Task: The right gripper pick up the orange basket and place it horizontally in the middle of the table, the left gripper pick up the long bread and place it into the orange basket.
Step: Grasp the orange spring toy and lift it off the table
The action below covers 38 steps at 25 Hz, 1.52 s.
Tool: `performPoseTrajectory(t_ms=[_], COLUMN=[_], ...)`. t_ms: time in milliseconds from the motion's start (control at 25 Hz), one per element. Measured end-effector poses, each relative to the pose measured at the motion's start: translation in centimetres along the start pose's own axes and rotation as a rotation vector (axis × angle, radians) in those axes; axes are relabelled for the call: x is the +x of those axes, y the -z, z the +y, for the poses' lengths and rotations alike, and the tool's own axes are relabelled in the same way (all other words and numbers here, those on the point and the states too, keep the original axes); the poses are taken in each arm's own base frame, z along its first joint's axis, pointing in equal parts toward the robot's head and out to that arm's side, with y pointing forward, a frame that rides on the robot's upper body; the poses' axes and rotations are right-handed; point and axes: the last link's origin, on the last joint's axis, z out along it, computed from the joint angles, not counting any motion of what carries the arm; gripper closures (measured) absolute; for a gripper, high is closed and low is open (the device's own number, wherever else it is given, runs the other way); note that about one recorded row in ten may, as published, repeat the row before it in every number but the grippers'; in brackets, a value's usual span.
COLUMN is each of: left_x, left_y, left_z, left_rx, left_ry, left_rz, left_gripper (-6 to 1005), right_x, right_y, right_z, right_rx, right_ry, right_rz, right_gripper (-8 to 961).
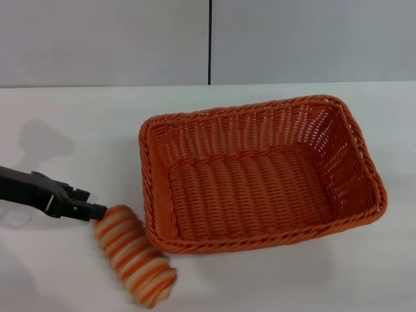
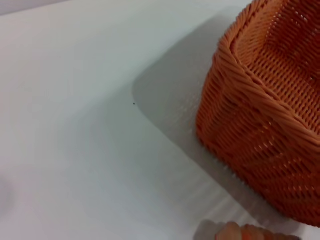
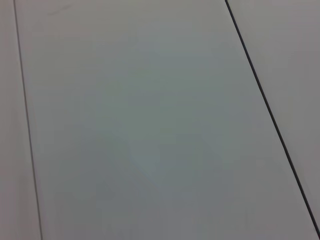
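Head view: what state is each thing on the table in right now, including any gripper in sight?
orange basket: upright on the table, lying crosswise, empty.
long bread: on the table outside the basket, beside its front-left corner, not in it.
left gripper: low at the bread's far end, tip touching it; grip not discernible.
right gripper: out of view.

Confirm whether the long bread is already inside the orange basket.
No: the long bread lies on the table outside the orange basket, by its near-left corner.

No text, label or number seems readable on anything in these views.
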Motion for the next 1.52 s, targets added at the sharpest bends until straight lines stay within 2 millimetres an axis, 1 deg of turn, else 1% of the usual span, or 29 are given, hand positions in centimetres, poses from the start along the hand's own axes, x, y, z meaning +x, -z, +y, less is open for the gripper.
performPoseTrajectory(t_ms=[80,280,480,1000,1280,1480,1520], left_x=[0.0,-0.2,-0.3,-0.3,-0.4,-0.5,-0.4], left_y=[-0.1,-0.6,-1.2,-2.2,-2.4,-2.5,-2.5], left_z=[0.0,0.2,0.5,0.7,0.7,0.7,0.7], left_rx=[-0.003,-0.023,-0.032,-0.045,-0.044,-0.036,-0.036], left_ry=[-0.001,-0.002,-0.014,-0.027,-0.036,-0.039,-0.039], left_rz=[-0.004,-0.021,-0.045,-0.078,-0.112,-0.121,-0.118], left_gripper=[559,265,130,136,189,365,379], right_x=[-0.1,-0.2,-0.2,0.1,0.1,0.2,0.2], right_y=[0.1,0.1,0.1,0.1,0.0,-0.1,-0.1], right_z=[-0.1,-0.1,-0.1,-0.1,-0.1,-0.1,-0.1], right_rx=[0.005,0.007,0.006,0.014,0.012,0.011,0.012], right_ry=[0.002,0.004,0.004,-0.006,-0.006,-0.008,-0.009], right_rz=[-0.002,-0.006,-0.006,-0.002,-0.003,-0.003,-0.003], right_gripper=[520,520,519,519,519,520,520])
